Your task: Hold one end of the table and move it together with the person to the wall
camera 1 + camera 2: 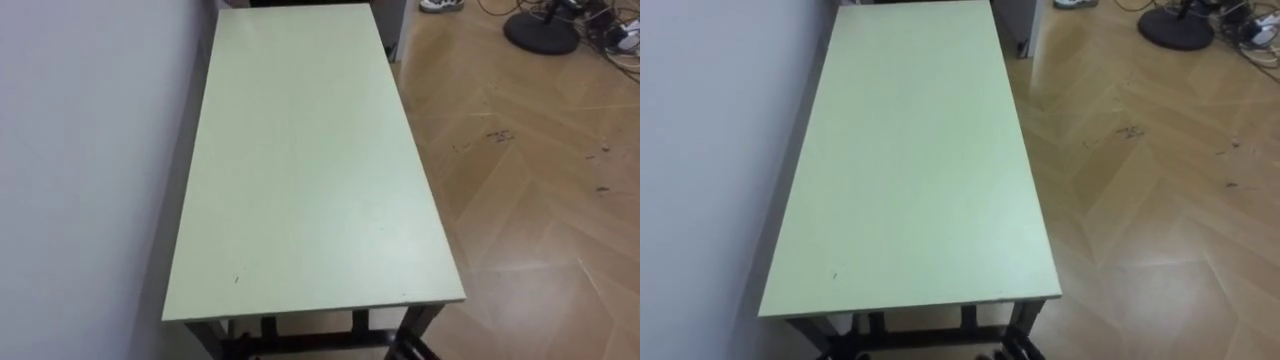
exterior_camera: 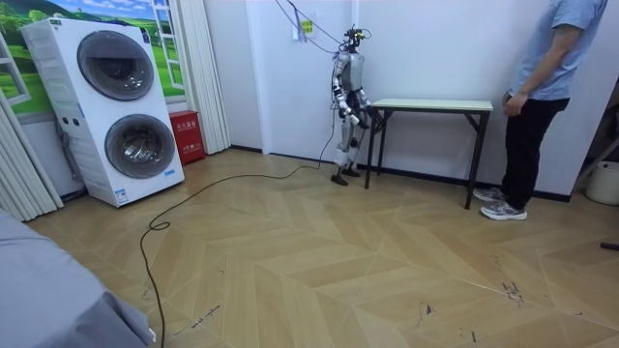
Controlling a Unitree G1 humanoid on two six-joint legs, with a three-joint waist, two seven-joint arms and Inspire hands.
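Basically the table point(image 1: 310, 150) sits with one long side right against the white wall point(image 1: 80, 150), pale green top, dark frame, all legs looking planted on the wood floor point(image 2: 319, 271) in the room view. Robot stands at one short end, facing down its length. A person point(image 2: 542, 97) stands at the far short end, on the room view's right, hands down near the table's corner but I can't tell if they touch it.

Robot's hands: dark shapes at the bottom edge of the eye views under the near end could be hands or just frame, so fingers can't be told, open or closed. In the room view the arms are bent forward toward the near end, too small to read more.

Stage is ambiguous: fits the table waiting by the wall for a lift, or just set down there.

If a carry is on, doing it well likely means both ends gripped under the top or on the frame, level lift in step with the person, and pulling clear of the wall before turning, so the long edge doesn't scrape. Watch the trailing cable, the lamp base point(image 1: 541, 33) and wires on the floor.
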